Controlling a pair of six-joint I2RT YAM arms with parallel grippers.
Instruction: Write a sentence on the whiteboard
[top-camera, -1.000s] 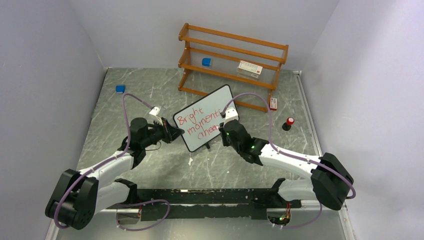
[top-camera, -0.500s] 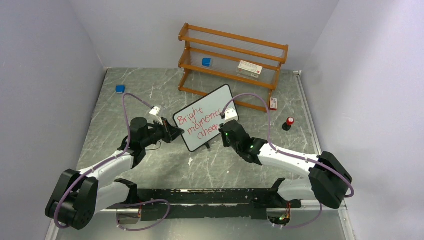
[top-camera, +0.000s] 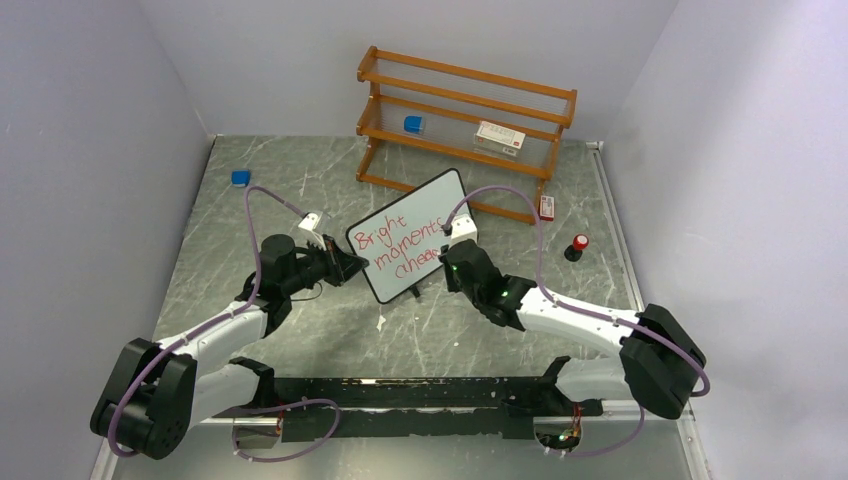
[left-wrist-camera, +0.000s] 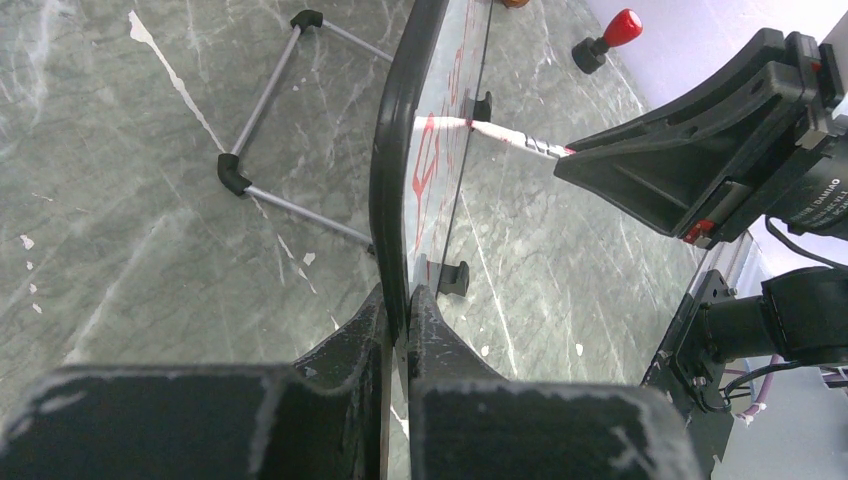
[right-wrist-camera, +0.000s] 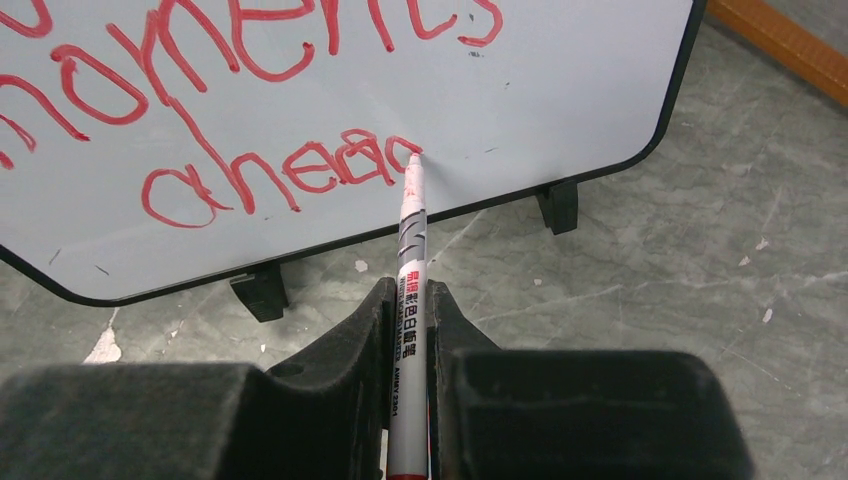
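**Hardly a wiggle: pen tip on the board**

Since a second ago almost nothing has moved. The right arm has slid a tiny bit and the whiteboard (top-camera: 410, 236) stands in the same spot.

The board is flat, white and shiny, with round corners and a thin black frame. It stands on small black feet in the middle of the grey, stone-look counter (top-camera: 300, 205), just on the near side of the brown wooden shelf (top-camera: 468, 74). Behind it is a thin metal wire stand (left-wrist-camera: 262, 100) with black corner bits. Curly red words run across the board in three rows.

The left pincer (left-wrist-camera: 398, 300) is clenched on the black frame at the board's left edge. The right pincer (right-wrist-camera: 405, 300) is grasping a thin white marker (right-wrist-camera: 408, 255) with small print along its side. The marker's red tip touches the board at the end of the last red word, near the board's bottom edge.

A small blue block (top-camera: 240, 178) lies far off to the left. A black knob with a red cap (top-camera: 578, 246) stands to the right.
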